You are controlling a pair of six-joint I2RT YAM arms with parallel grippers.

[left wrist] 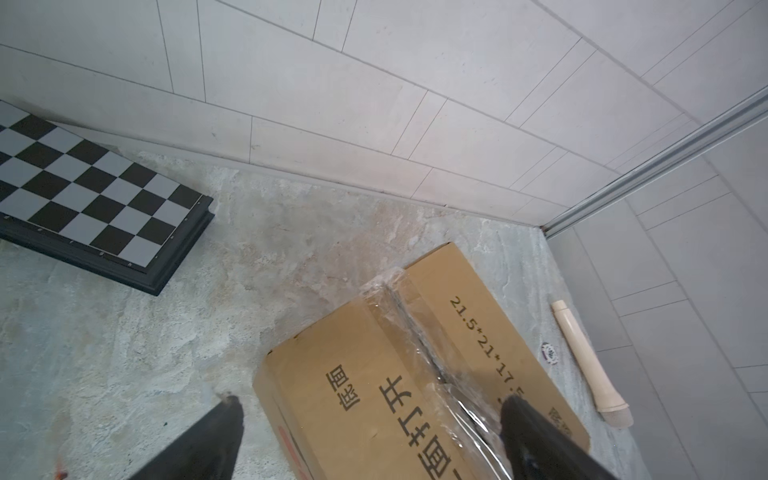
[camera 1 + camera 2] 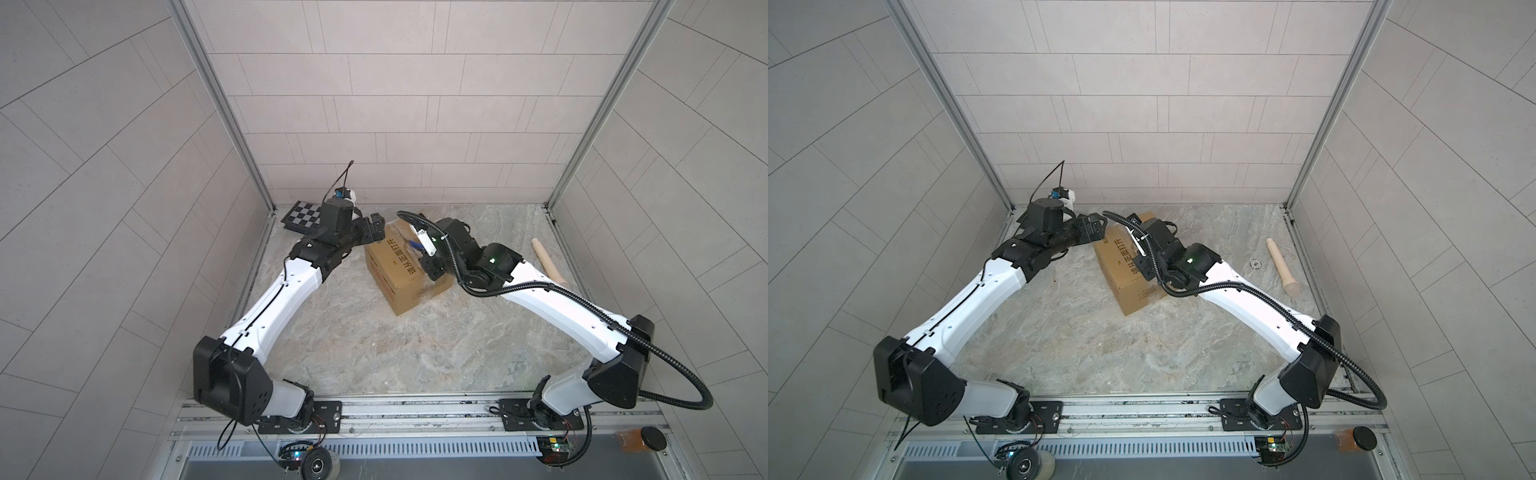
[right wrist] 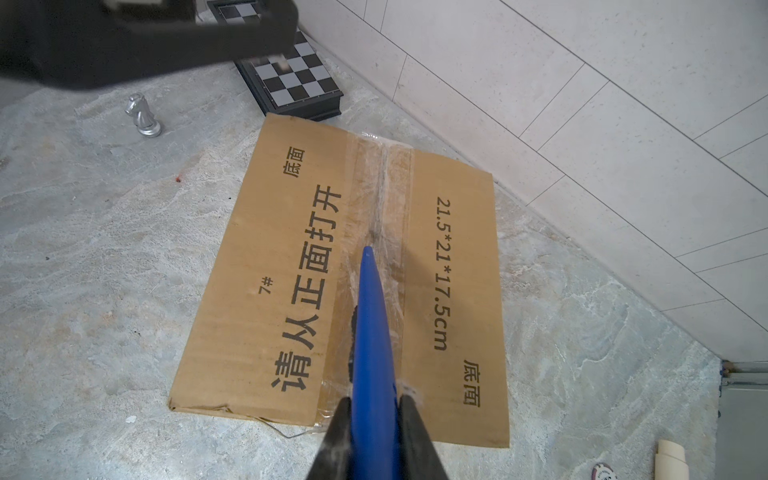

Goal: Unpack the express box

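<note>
right wrist view shows the express box (image 3: 316, 282) seemingly taped shut.

Express box (image 2: 397, 270) stood cornerwise at mid-table. Left gripper (image 2: 374, 230) was poised at its far-left corner; right gripper (image 2: 427, 262) held a blue tool (image 2: 412, 244) over its top. Chequered board (image 2: 301, 216) lay far left, wooden pin (image 2: 547, 261) right.

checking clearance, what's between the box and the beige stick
A small round disc, lying between express box and stick; the left wrist view shows it.
</note>
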